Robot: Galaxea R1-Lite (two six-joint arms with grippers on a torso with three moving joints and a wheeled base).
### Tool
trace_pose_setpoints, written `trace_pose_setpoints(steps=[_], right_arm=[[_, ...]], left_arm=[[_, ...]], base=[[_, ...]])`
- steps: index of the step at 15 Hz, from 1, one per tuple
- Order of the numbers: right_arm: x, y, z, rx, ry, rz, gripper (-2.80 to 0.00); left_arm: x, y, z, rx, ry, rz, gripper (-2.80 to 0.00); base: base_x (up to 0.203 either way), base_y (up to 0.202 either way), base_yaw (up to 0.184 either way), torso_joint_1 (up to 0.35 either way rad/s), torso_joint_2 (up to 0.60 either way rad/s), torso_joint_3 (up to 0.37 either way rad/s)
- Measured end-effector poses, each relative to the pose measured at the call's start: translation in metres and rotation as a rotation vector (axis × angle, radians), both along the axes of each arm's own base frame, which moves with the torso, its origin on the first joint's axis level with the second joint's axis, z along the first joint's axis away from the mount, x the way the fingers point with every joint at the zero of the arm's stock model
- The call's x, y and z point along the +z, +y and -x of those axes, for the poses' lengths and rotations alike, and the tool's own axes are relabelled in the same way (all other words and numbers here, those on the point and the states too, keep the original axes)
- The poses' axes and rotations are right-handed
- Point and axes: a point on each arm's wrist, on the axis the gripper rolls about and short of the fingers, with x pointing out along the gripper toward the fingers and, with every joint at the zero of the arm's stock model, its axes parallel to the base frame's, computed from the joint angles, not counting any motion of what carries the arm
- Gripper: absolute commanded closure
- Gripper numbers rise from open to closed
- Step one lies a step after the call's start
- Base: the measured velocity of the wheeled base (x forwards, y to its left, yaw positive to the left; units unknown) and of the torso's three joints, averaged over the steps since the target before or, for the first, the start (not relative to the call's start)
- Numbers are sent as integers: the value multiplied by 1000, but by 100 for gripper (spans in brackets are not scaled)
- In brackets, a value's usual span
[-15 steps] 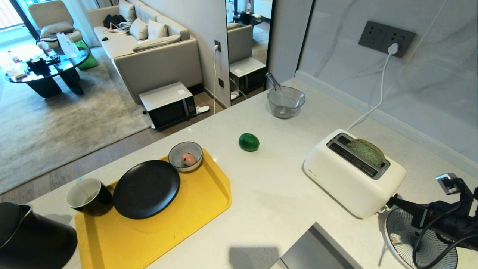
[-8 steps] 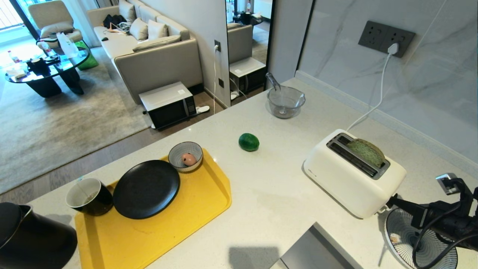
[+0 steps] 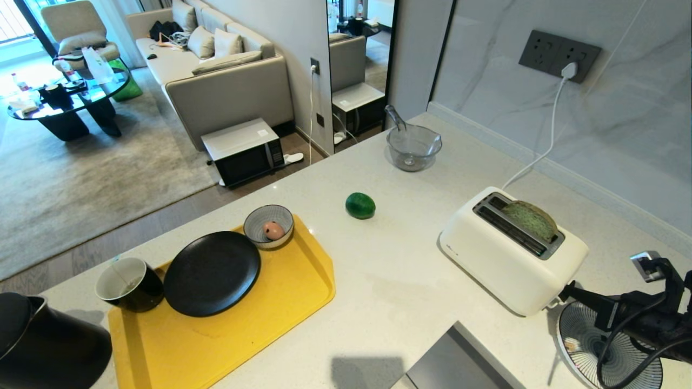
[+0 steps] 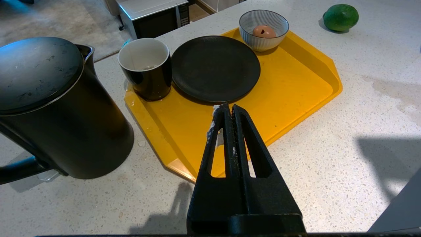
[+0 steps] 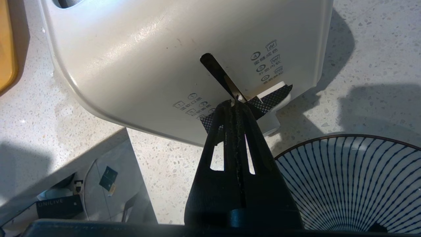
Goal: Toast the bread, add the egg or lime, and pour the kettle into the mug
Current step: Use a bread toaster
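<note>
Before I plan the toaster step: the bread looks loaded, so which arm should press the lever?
Right. Its shut tool sits at the lever on the toaster, bread in the slot. The left tool hangs over the tray, far off.

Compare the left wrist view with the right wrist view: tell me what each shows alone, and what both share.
Left wrist only: the kettle, mug, black plate, egg bowl, lime, and the shut left hand over the yellow tray.
Right wrist only: the toaster, its lever, the shut right hand at that lever, and a striped plate.
Both: the speckled counter.
</note>
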Motion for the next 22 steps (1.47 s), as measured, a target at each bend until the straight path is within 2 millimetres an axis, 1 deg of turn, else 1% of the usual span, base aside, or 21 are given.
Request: trace_pose_setpoints(steps=[22], right_arm=[[0, 0, 1, -3, 3, -2, 0]], left_arm=[[0, 0, 0, 0, 0, 0, 0]], base=[[0, 0, 0, 0, 0, 0]])
